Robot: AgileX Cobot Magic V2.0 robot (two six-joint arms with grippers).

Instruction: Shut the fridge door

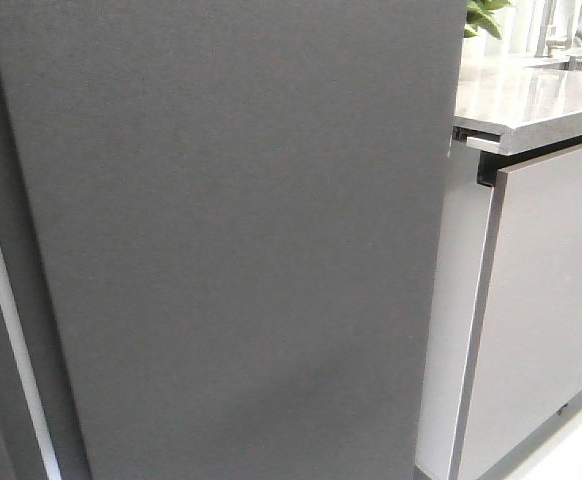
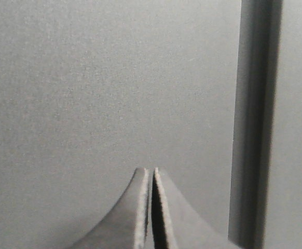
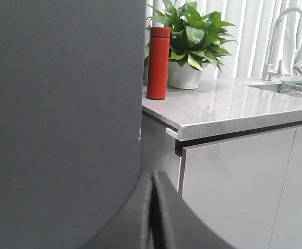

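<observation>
The fridge door (image 1: 241,240) fills the frame's left and centre; left end effector (image 2: 151,207) and right end effector (image 3: 152,212) are both closed, gripping nothing.

Only the claws of the robot are seen. The left dark-grey, matte, two-fingered claw (image 2: 151,207) is shown as a pair of flat blades that flare outward in smooth curves toward the base and narrow to thin tips. A pale, slightly rough strip is visible along each inner edge. The right dark-grey, near-black claw (image 3: 152,207) is formed alike, with the same curved, tapering outline. No cables, screws or markings can be made out.
</observation>
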